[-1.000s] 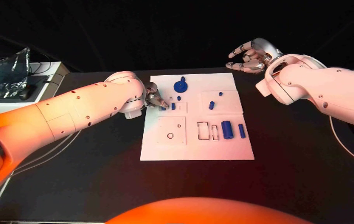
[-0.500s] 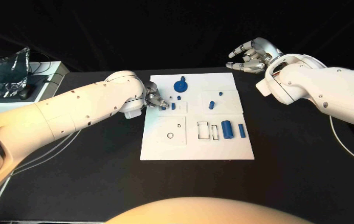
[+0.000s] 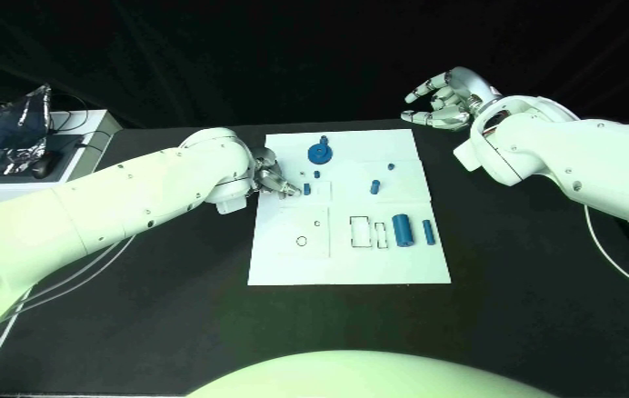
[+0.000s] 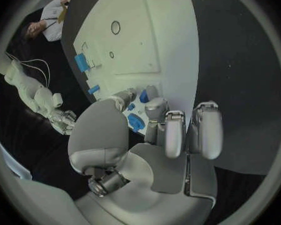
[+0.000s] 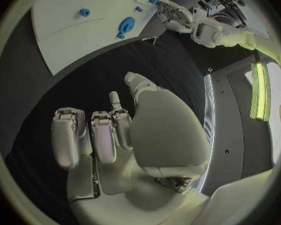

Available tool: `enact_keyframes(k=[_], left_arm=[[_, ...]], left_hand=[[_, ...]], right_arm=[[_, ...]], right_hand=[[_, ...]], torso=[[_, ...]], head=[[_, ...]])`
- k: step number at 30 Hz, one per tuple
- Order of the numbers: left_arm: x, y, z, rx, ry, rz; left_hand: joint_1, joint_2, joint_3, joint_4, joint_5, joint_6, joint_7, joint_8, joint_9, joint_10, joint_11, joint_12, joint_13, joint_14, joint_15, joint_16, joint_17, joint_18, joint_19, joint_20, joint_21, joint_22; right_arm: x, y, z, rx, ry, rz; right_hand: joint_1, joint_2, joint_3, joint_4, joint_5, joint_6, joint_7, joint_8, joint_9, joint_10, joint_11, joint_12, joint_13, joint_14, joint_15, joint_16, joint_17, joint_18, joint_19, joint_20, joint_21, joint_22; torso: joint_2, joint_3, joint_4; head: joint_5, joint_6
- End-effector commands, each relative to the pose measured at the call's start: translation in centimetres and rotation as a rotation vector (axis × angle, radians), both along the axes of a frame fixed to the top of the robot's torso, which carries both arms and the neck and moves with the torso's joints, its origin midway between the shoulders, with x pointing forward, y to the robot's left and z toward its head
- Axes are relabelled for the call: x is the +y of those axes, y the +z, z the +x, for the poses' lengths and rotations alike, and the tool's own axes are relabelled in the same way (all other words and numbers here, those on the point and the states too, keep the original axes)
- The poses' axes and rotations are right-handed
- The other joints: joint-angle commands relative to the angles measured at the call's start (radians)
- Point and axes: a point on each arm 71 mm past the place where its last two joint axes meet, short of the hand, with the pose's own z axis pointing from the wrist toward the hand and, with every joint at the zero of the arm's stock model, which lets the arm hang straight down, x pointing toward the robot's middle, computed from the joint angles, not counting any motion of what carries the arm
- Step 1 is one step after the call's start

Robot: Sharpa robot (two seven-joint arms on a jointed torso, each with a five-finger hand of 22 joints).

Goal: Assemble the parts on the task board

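The white task board [image 3: 352, 262] lies mid-table. On it are a blue gear-like part [image 3: 320, 153], a short peg [image 3: 375, 185], two small pegs [image 3: 307, 188], and a thick cylinder [image 3: 404, 230] beside a slim one [image 3: 427, 230]. My left hand [image 3: 272, 176] is low over the board's left edge. In the left wrist view its thumb and a finger are near a small blue part [image 4: 143, 96], with the gear-like part [image 4: 136, 121] just beyond. My right hand [image 3: 445, 100] hovers past the board's far right corner, fingers loosely apart and holding nothing.
Rectangular slots [image 3: 361, 232] and a round hole [image 3: 303, 241] are in the board's near half. A pale box with a clear plastic object [image 3: 26, 144] stands at the table's far left edge. Thin cables trail under my left arm.
The left hand's fingertips have risen slightly over the small blue part at the board's left edge. The right hand has stayed where it was.
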Motion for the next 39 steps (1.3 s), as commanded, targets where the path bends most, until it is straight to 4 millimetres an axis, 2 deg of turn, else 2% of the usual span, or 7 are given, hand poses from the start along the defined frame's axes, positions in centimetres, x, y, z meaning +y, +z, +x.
enact_keyframes(k=[1, 7, 18, 21, 24, 29, 39], left_arm=[[-0.1, 0.1, -0.3, 0.011, 0.001, -0.020], [0.0, 0.6, -0.3, -0.003, 0.026, -0.076], [1.2, 2.0, -0.4, -0.013, 0.037, -0.174], [1.4, 3.0, -0.4, -0.033, 0.018, -0.274], [1.3, 4.4, -0.1, -0.111, -0.017, -0.398], [0.6, 6.3, 0.4, -0.281, -0.089, -0.543], [-2.4, 6.1, 0.9, -0.536, -0.307, -0.467]], left_hand=[[0.020, 0.006, -0.033, 0.029, -0.047, -0.004, 0.011, 0.000, -0.003, -0.011, 0.002, -0.002, -0.007, 0.098, -0.006, -0.002, 0.239, 0.000, 0.000, 0.000, -0.007, 0.036], [0.015, 0.024, -0.112, 0.041, -0.143, -0.027, 0.021, -0.005, -0.010, -0.038, 0.011, -0.027, -0.047, 0.095, 0.000, -0.008, 0.227, 0.002, -0.004, 0.005, -0.013, 0.030], [0.081, 0.065, -0.153, 0.036, -0.142, -0.073, 0.034, -0.006, -0.023, -0.129, 0.022, -0.116, -0.180, 0.082, 0.007, -0.032, 0.186, 0.018, -0.045, 0.011, -0.061, -0.043], [0.176, 0.080, -0.101, 0.036, -0.142, -0.137, 0.064, -0.021, -0.046, -0.266, 0.051, -0.216, -0.304, 0.019, 0.032, -0.123, 0.044, 0.056, -0.156, 0.031, -0.189, -0.218], [0.290, 0.059, 0.010, 0.027, -0.139, -0.199, 0.104, -0.056, -0.100, -0.407, 0.088, -0.291, -0.360, -0.190, 0.075, -0.341, -0.248, 0.128, -0.414, 0.064, -0.506, -0.589], [0.422, -0.004, 0.236, -0.075, -0.142, -0.251, 0.149, -0.126, -0.217, -0.511, 0.142, -0.441, -0.502, -0.503, 0.122, -0.634, -0.553, 0.126, -0.520, 0.106, -0.690, -0.697], [0.406, -0.013, 0.234, -0.214, -0.145, -0.202, 0.133, -0.182, -0.355, -0.495, 0.162, -0.610, -0.690, -0.470, 0.133, -0.652, -0.653, 0.130, -0.553, 0.117, -0.613, -0.623]], right_arm=[[0.1, 0.0, 0.0, -0.002, 0.017, -0.009], [0.1, -0.1, 0.0, -0.001, 0.017, -0.009], [-0.1, -0.1, -0.1, 0.000, 0.015, -0.010], [-0.2, -0.1, -0.1, -0.001, 0.012, -0.010], [-0.4, -0.1, -0.1, -0.005, 0.009, -0.008], [-0.5, 0.0, 0.0, -0.015, 0.007, -0.002], [-0.1, 0.1, 0.1, -0.033, 0.014, 0.015]], right_hand=[[0.001, -0.011, 0.004, 0.003, 0.005, -0.007, 0.001, 0.007, 0.001, -0.004, 0.003, -0.006, 0.134, 0.084, 0.007, -0.004, 0.184, 0.005, 0.048, 0.005, -0.005, 0.151], [0.002, -0.012, 0.005, 0.003, 0.005, -0.009, 0.002, 0.008, 0.001, -0.005, 0.003, -0.007, 0.133, 0.083, 0.007, -0.005, 0.183, 0.005, 0.047, 0.005, -0.006, 0.151], [0.002, -0.012, 0.005, 0.003, 0.005, -0.009, 0.002, 0.008, 0.001, -0.005, 0.003, -0.007, 0.133, 0.083, 0.007, -0.005, 0.183, 0.005, 0.047, 0.005, -0.006, 0.151], [0.002, -0.012, 0.005, 0.003, 0.005, -0.009, 0.002, 0.008, 0.001, -0.005, 0.003, -0.007, 0.133, 0.083, 0.007, -0.005, 0.183, 0.005, 0.047, 0.005, -0.006, 0.151], [0.002, -0.012, 0.005, 0.003, 0.005, -0.009, 0.002, 0.008, 0.001, -0.005, 0.003, -0.007, 0.133, 0.083, 0.007, -0.005, 0.183, 0.005, 0.047, 0.005, -0.006, 0.151], [0.002, -0.013, 0.005, 0.004, 0.006, -0.010, 0.002, 0.009, 0.001, -0.019, 0.003, -0.021, 0.118, 0.082, 0.007, -0.008, 0.176, 0.007, 0.044, 0.005, -0.014, 0.144], [0.009, -0.013, 0.011, 0.002, 0.008, -0.014, 0.001, 0.013, 0.001, -0.050, 0.002, -0.055, 0.085, 0.075, 0.006, -0.018, 0.154, 0.014, 0.032, 0.004, -0.040, 0.122]], torso=[[-0.001, 0.0003, 0.0020], [0.000, 0.0002, 0.0001], [0.001, 0.0003, -0.0003], [0.000, 0.0005, 0.0014], [-0.001, 0.0004, 0.0025], [-0.001, 0.0003, -0.0001], [0.000, 0.0005, -0.0005]], head=[[-0.001, 0.000], [0.002, 0.002], [-0.002, 0.004], [-0.004, 0.005], [-0.004, 0.008], [-0.002, 0.013], [-0.006, 0.027]])
